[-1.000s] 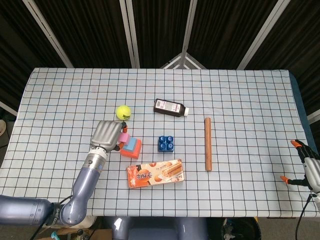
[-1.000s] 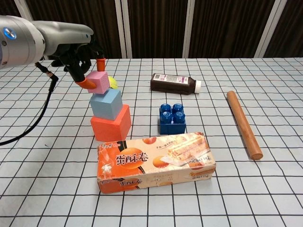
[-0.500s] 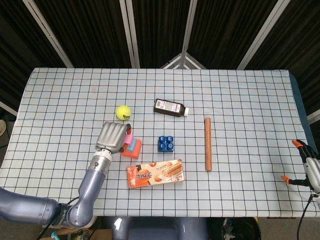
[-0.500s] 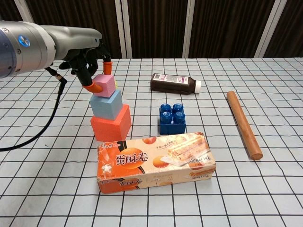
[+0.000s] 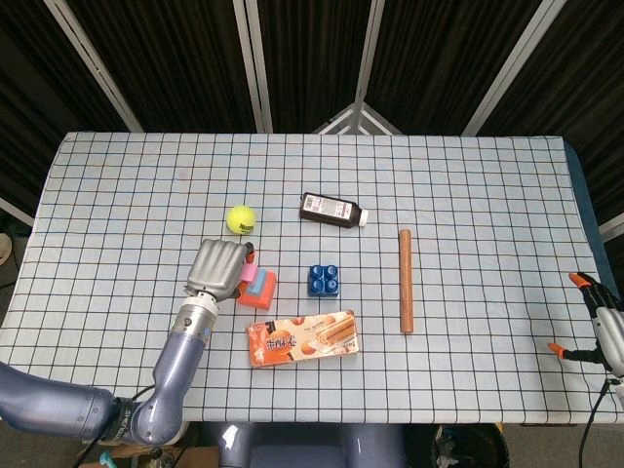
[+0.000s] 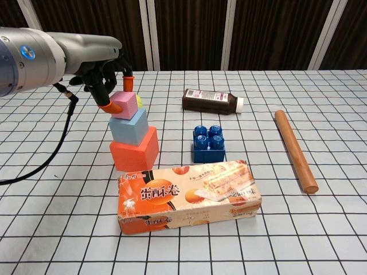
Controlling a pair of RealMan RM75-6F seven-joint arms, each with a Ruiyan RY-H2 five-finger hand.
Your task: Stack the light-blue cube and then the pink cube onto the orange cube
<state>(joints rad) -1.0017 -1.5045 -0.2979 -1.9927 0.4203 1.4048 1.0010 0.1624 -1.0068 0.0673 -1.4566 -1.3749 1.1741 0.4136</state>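
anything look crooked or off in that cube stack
Slightly. The pink cube sits on the light-blue cube offset toward the left hand, whose fingers pinch it. The light-blue cube sits twisted on the orange cube. Nothing is spilled or damaged.

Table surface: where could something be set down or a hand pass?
Bare cloth lies right of the wooden rod, behind the brown bottle, and left of the left hand. It is crowded around the cube stack, blue brick and biscuit box.
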